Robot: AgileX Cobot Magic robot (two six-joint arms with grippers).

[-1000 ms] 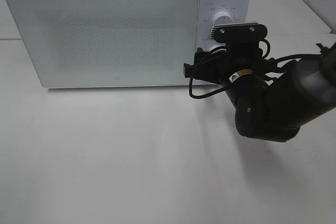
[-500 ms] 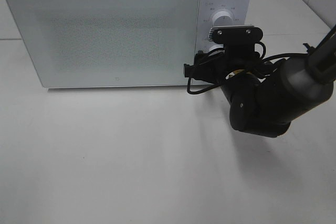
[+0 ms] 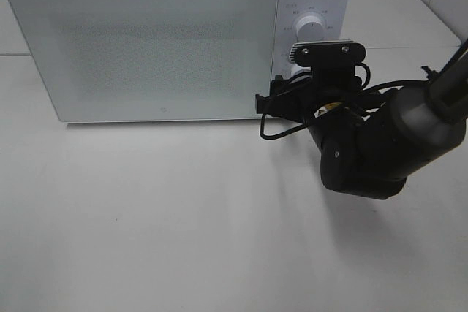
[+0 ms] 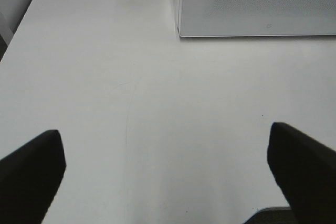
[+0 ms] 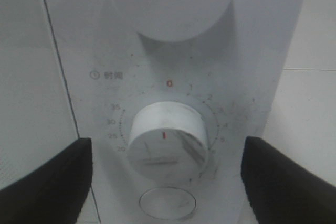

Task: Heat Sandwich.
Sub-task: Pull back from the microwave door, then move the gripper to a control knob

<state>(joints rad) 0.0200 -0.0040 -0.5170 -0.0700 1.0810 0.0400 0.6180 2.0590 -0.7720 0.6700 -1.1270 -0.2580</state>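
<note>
As seen from the high camera, a white microwave (image 3: 146, 42) is set on a white table (image 3: 183, 217) with its door shut. The right arm (image 3: 380, 144) is held at the control panel (image 3: 316, 42), just below the upper knob (image 3: 311, 25); its jaws are hidden there under the wrist camera mount.

From the left wrist, the left gripper (image 4: 168, 171) is seen above bare table, jaws spread wide and holding nothing, with the microwave's lower corner ahead.

From the right wrist, the right gripper (image 5: 167, 174) is seen with jaws wide, its fingers (image 5: 47, 177) on either side of the timer knob (image 5: 168, 142) and apart from it. A round button (image 5: 168, 203) lies just under that knob.

The sandwich is shown in none of the views, so its place cannot be told.
</note>
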